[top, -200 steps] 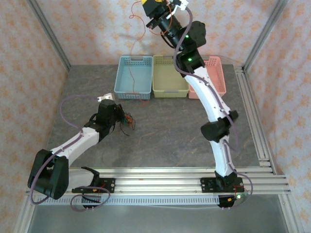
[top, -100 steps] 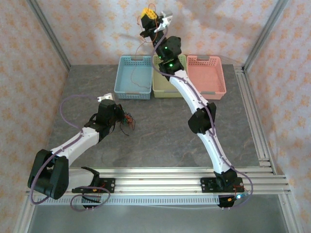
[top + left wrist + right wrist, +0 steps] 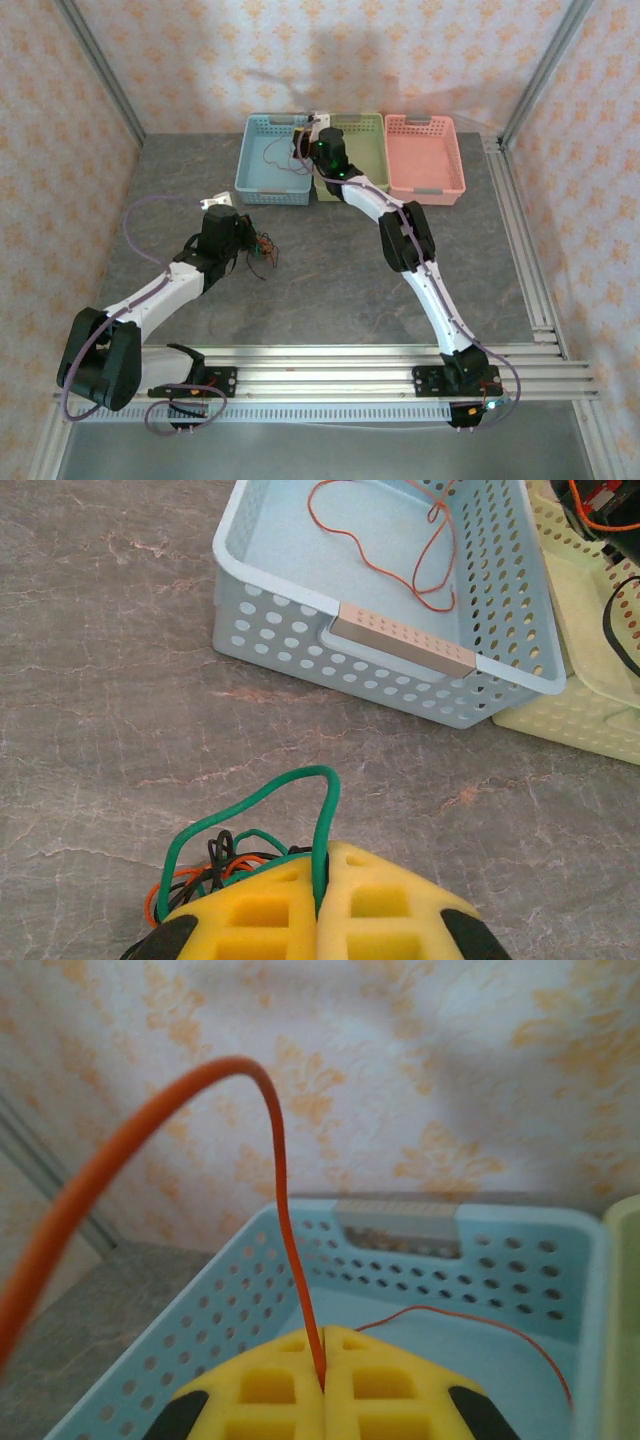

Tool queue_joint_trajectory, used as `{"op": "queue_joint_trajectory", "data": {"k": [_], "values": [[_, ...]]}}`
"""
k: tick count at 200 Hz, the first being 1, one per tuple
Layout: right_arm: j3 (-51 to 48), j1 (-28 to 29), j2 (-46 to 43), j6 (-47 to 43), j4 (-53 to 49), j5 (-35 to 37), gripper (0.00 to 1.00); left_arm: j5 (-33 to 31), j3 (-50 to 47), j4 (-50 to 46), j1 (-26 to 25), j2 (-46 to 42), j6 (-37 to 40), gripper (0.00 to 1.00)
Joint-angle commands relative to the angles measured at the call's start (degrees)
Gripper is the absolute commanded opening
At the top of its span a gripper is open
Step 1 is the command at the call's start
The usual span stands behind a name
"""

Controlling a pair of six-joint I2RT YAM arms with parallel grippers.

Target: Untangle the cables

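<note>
Left gripper (image 3: 322, 872) clamped tight on a green cable (image 3: 321, 820), its loop poking up past the pads | clump of black and orange cables (image 3: 205, 865) bunched on the table (image 3: 100, 730) just beside it | farther back, right gripper (image 3: 322, 1365) pinched shut on an orange cable (image 3: 283, 1190) over the blue basket (image 3: 290, 640), with its strand trailing inside

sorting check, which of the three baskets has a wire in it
The blue basket, leftmost of the three; an orange cable lies in it.
</note>
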Motion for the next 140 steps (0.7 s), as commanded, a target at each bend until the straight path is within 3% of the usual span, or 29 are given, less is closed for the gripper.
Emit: {"op": "queue_joint_trajectory", "data": {"k": [1,14,39,63,79,108,140], "values": [[-2.14,1.09,-8.49,-0.42,-0.38,-3.88,0.01,-1.9,-0.6,2.0,-0.47,-1.55,-0.67,0.0],[-2.69,1.43,-9.77,-1.24,-2.86,-3.88,0.11,-1.89,-0.62,2.04,-0.47,-1.68,-0.67,0.0],[-1.94,1.83,-11.05,-3.52,-9.15,-3.8,0.47,-1.81,-0.59,2.12,-0.47,-1.61,-0.66,0.0],[-1.63,2.71,-14.82,-8.96,-19.22,1.62,0.62,-1.34,-0.8,2.53,-0.47,-1.84,-0.49,0.0],[-4.38,2.7,-19.38,-10.24,-21.79,2.25,0.66,-0.6,-1.3,3.3,-0.47,-2.36,-0.27,0.0],[-20.49,2.51,-31.25,-13.17,-14.52,0.32,0.74,1.78,-2.29,5.54,-0.64,-3.37,0.69,0.0],[-24.13,1.21,-34.64,-13.71,-20.22,-2.04,0.76,2.61,-2.83,6.49,-1.0,-4.03,1.01,0.0]]}}
